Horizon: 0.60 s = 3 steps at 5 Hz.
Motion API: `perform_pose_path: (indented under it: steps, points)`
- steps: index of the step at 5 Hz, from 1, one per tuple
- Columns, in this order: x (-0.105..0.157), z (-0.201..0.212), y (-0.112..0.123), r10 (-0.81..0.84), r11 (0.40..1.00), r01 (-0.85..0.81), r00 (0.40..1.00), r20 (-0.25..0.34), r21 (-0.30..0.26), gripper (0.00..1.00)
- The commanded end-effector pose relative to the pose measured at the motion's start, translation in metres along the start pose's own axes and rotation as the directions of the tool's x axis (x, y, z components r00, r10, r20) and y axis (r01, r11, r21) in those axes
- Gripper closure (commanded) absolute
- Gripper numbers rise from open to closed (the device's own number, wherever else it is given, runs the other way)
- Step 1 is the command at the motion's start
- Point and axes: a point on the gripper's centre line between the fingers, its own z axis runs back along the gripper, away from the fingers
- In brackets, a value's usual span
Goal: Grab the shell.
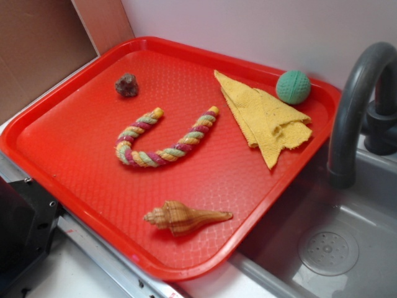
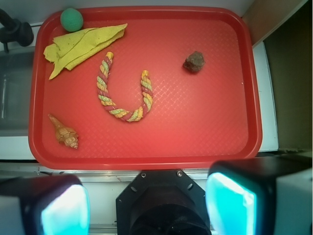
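While nothing was between its fingers, the scene read as follows.

Tray [image 1: 74, 133]: red, textured, rimmed; it carried every loose item and sat beside a sink, with its near edge by a metal strip in the wrist view [image 2: 205, 142].

Sink [image 1: 347, 242]: grey basin with a round drain, at the tray's right side in the exterior view; a dark curved faucet [image 1: 353, 105] rose over it.

Gripper [image 2: 146, 203]: seen only in the wrist view, off the tray past its near rim; the two pads [image 2: 66, 210] stood wide apart with a clear gap, gripping nothing.

Cloth [image 1: 267, 118]: yellow, folded into a loose pointed shape, lying near the tray's far corner by the faucet [image 2: 80, 46].

Rope [image 1: 164, 139]: braided in pink, yellow and green, bent into a U at the tray's middle [image 2: 124, 93].

Shell [image 1: 183, 217]: tan with brown stripes, lying flat near the tray's front rim on the sink side, knobby spire toward the left and thin tail toward the right in the exterior view; well apart from the rope and untouched [image 2: 63, 132].

Ball [image 1: 293, 87]: green, dimpled, just beside the cloth at the far rim [image 2: 71, 19].

Rock [image 1: 126, 85]: small dark reddish-brown lump, alone toward the tray's far side, away from the sink [image 2: 194, 61].
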Motion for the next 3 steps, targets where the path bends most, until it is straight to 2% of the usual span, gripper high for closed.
perform_pose_path:
  steps: [1,2,3]
  points:
    - [0.0,0.0,0.0,0.0,1.0,0.0,1.0,0.0,0.0,0.0]
    - [0.027,-0.02,-0.008,-0.063,0.998,0.063,0.995,0.071,0.01,0.0]
    - [0.049,-0.042,-0.026,-0.17,0.985,0.171,0.984,0.059,-0.001,0.0]
